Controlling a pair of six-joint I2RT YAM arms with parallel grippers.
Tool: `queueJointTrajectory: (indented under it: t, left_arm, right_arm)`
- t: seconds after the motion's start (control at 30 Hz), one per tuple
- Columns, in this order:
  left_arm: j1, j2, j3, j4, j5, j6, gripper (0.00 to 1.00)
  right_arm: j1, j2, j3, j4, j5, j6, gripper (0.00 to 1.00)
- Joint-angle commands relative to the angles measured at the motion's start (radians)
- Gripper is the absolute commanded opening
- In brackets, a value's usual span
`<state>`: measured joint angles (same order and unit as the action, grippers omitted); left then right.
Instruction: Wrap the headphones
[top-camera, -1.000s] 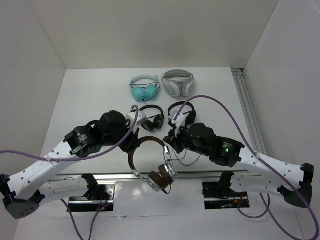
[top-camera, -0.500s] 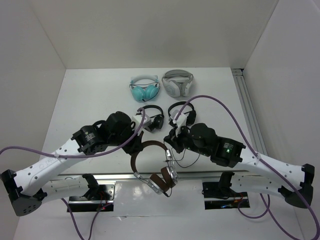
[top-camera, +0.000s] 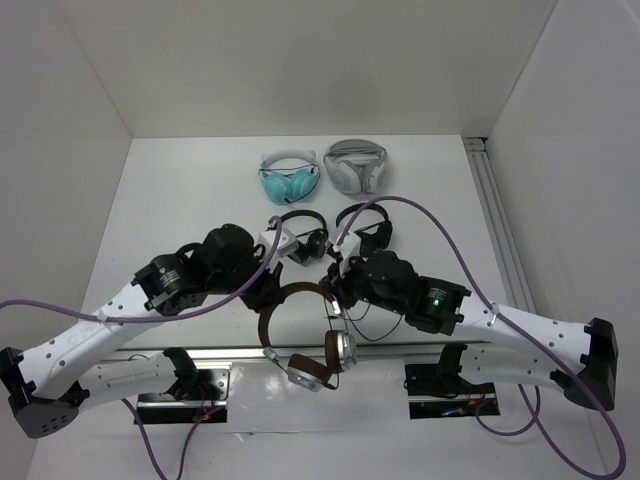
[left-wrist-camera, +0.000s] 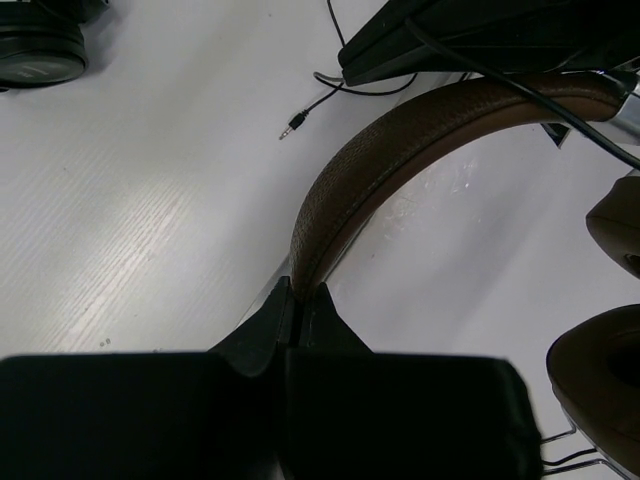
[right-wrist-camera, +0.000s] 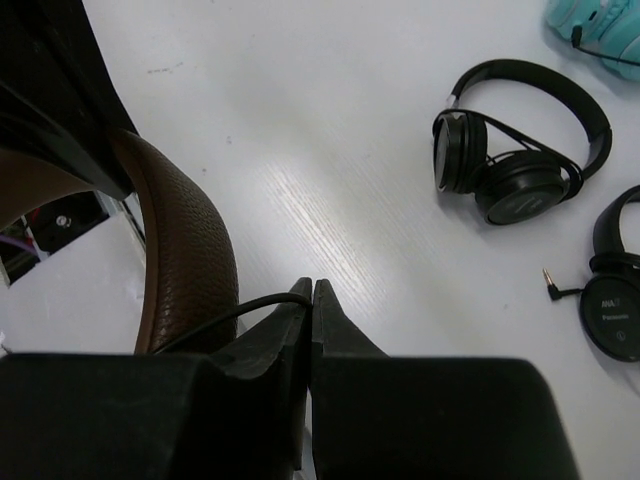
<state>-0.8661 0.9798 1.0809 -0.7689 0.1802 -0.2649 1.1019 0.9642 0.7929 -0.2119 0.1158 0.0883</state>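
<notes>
Inward, left gripper (left-wrist-camera: 297, 291), right gripper (right-wrist-camera: 312, 286) on headphones (left-wrist-camera: 400, 140)

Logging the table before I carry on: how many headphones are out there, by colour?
Brown headphones: 1
Black headphones: 2
Teal headphones: 1
White-grey headphones: 1
Total: 5

Overhead and close wrist views of headphones (top-camera: 285, 292)
</notes>
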Motion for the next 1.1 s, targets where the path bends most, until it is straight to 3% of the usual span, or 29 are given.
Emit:
queueJointTrajectory:
  t: [0.0,0.5,0.63,0.67,0.93,1.07]
  left_arm:
    - [-0.005,-0.043,0.073,0.086,0.053,-0.042,0.00]
    - [-0.005,-0.072,0.178,0.036,-0.111,-0.115,0.00]
    - [-0.005,-0.063,0.200,0.016,-0.134,-0.125,0.00]
    - [-0.005,-0.062,0.211,0.007,-0.146,-0.134,0.00]
    - [-0.005,-0.044,0.220,0.006,-0.146,-0.163,0.00]
    - [-0.005,-0.044,0.229,0.006,-0.156,-0.174,0.00]
  right_arm:
    - [0.006,-0.021,-0.043,0.127,0.010,0.017,0.05]
    - [0.024,0.050,-0.222,0.483,-0.073,0.082,0.16]
    - [0.024,0.074,-0.264,0.587,-0.082,0.105,0.27]
    - [0.024,0.074,-0.273,0.636,-0.082,0.105,0.36]
    - [0.024,0.165,-0.333,0.858,-0.070,0.149,0.38]
    - [0.024,0.197,-0.342,0.919,-0.061,0.159,0.51]
